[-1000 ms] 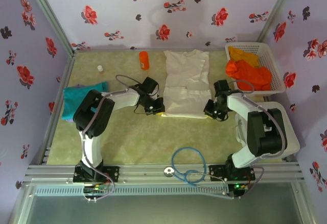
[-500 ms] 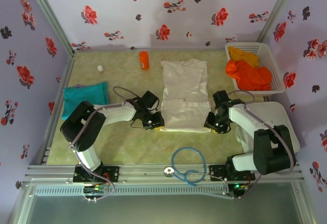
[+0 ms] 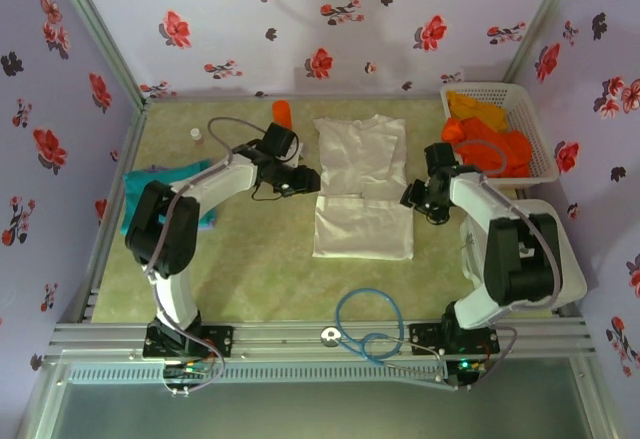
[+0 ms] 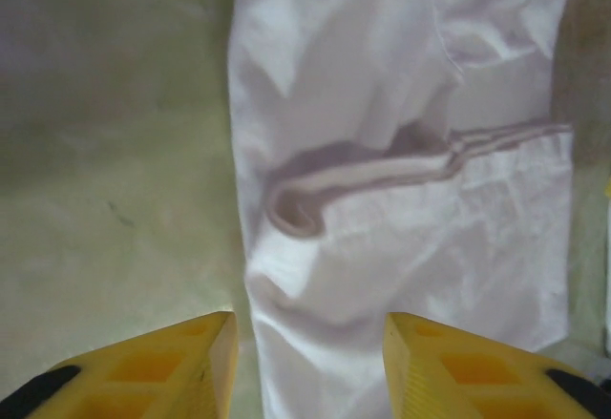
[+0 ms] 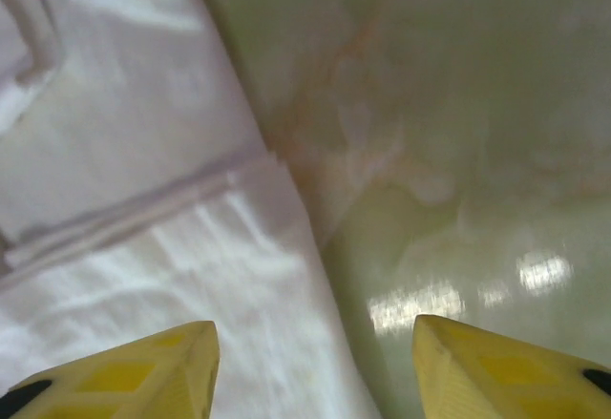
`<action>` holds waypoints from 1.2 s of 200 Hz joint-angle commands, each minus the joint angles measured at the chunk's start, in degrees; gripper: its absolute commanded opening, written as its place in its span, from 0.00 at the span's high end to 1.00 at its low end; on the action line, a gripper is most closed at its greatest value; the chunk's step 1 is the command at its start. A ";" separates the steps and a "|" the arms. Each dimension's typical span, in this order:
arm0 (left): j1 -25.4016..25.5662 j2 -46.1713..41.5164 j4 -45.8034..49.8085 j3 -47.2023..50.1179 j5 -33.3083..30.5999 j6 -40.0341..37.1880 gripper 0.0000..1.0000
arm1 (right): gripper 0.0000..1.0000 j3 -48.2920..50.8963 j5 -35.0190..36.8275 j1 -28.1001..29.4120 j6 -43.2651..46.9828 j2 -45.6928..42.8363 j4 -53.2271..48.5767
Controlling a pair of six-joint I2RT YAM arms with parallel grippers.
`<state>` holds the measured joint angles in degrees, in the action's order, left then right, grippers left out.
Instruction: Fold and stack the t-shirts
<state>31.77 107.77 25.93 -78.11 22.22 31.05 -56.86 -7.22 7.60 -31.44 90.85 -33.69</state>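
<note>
White t-shirt (image 3: 362,194) lies released mid-table. Left gripper (image 3: 303,181) and right gripper (image 3: 412,197), having just let go, stand spread and empty beside its crease, likely ready for another fold.

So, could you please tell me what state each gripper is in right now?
Left gripper: open, empty, over the white t-shirt.
Right gripper: open, empty, over its edge.

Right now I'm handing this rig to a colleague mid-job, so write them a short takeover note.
Left hand: open, empty, above the left edge of the white t-shirt.
Right hand: open, empty, above its right edge.
White t-shirt: flat mid-table, with one folded edge across its middle.
Teal t-shirt: at the table's left side.
Orange t-shirts: heaped in the basket.
Done: first fold on the white one.
Left: finish it, fold the orange ones, stack all.
</note>
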 commanded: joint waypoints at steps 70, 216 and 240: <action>0.26 8.34 -2.46 -3.61 4.83 -7.66 0.57 | 0.51 -3.79 -3.85 -2.50 3.53 8.21 7.41; 2.79 10.05 -5.77 -1.87 3.07 -7.08 0.57 | 0.61 -0.27 -6.95 -1.27 3.84 8.22 9.89; 3.01 10.01 -5.74 -1.76 2.53 -7.07 0.60 | 0.64 -0.10 -7.37 -0.76 3.76 8.43 10.05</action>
<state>34.20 116.75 20.56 -80.18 25.65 25.04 -57.82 -13.65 6.13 -28.45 98.39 -24.25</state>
